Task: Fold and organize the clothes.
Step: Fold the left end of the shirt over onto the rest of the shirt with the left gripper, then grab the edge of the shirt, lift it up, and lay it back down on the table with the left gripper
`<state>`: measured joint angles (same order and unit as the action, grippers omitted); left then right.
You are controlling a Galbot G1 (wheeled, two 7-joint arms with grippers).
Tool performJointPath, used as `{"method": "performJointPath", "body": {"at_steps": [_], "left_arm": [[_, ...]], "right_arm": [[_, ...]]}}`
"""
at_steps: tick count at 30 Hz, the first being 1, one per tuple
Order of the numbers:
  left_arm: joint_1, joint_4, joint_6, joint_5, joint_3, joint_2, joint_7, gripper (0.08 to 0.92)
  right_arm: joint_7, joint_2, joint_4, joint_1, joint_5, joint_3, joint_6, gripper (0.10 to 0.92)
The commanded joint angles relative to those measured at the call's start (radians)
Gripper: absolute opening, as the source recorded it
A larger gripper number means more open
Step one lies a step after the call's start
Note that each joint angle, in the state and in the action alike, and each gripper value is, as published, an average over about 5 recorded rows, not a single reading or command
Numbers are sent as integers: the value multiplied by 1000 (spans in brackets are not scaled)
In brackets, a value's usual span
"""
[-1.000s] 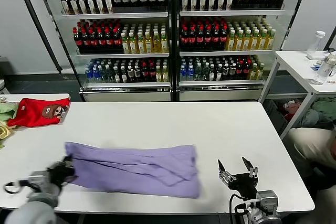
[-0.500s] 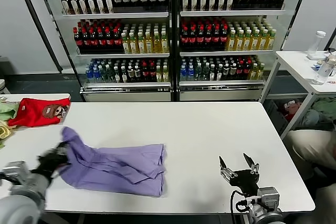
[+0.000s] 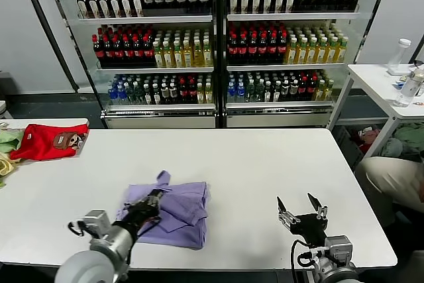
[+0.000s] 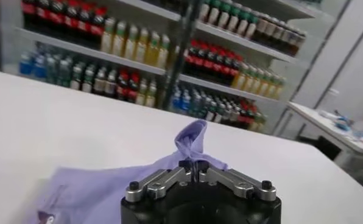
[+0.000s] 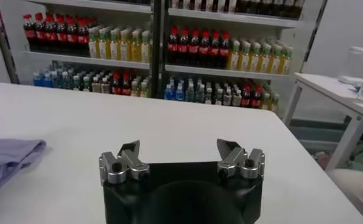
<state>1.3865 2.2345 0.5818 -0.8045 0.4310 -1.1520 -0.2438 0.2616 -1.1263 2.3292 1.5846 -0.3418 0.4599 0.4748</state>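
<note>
T-shirt (image 3: 173, 211): lavender, bunched into a folded heap near the bench's (image 3: 265, 164) front edge, left of middle.
Left claw (image 3: 150, 203): pinched closed on a raised peak of the cloth (seen from its wrist camera) — over the heap.
Right claw (image 3: 300, 207): fingers spread, empty — near the front right corner.
</note>
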Motion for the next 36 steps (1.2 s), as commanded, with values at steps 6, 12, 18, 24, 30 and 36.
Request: {"method": "performJointPath", "body": {"at_steps": [6, 12, 18, 24, 30, 36], "left_arm": [[-151, -139, -18, 155, -170, -81, 1, 104], [-187, -163, -89, 184, -236, -136, 23, 189], [-143, -86, -177, 256, -226, -126, 97, 362], [11, -52, -227, 415, -7, -29, 121, 535], [153, -178, -156, 420, 136, 3, 105, 708], [126, -281, -118, 382, 164, -19, 106, 816]], "right_arm": [[-1, -7, -3, 3, 2, -3, -2, 823], [-1, -8, 0, 2, 4, -6, -1, 823], [-2, -4, 6, -6, 2, -8, -1, 823], [-6, -8, 7, -16, 1, -13, -4, 823], [-8, -4, 9, -21, -1, -15, -7, 823], [-8, 6, 22, -11, -2, -9, -7, 823]]}}
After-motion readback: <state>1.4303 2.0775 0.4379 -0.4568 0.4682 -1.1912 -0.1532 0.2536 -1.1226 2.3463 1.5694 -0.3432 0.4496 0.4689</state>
